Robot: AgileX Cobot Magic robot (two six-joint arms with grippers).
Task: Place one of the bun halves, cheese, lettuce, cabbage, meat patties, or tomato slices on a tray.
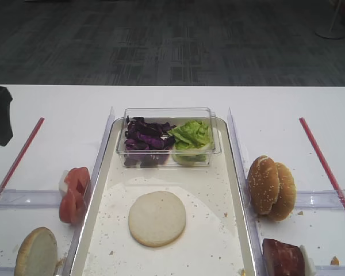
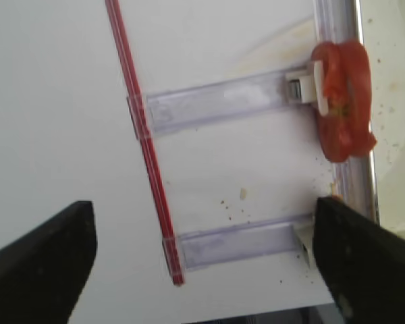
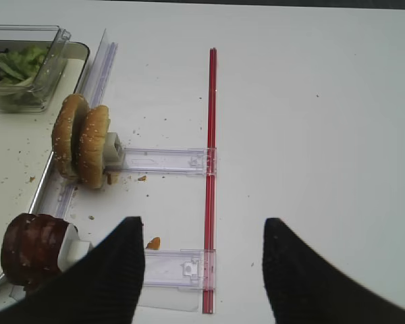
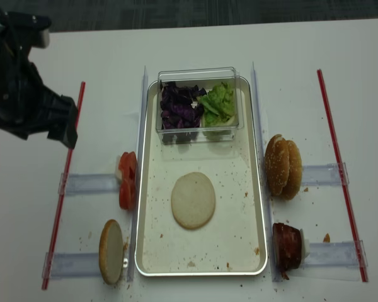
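Bun half lies flat on tray. Left gripper spread wide, empty; right gripper likewise, seen only by wrist view.

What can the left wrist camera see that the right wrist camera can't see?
Only the left wrist view shows the red-pink round tomato slices standing on edge in a clear holder, and the open black left gripper.

Only the right wrist view shows the two domed sesame-seeded golden buns, the dark reddish-brown meat block, the bright green lettuce in the clear plastic tub, and the open black right gripper.

Both show the white table, a red strip, clear plastic rails and an edge of the silver metal tray.
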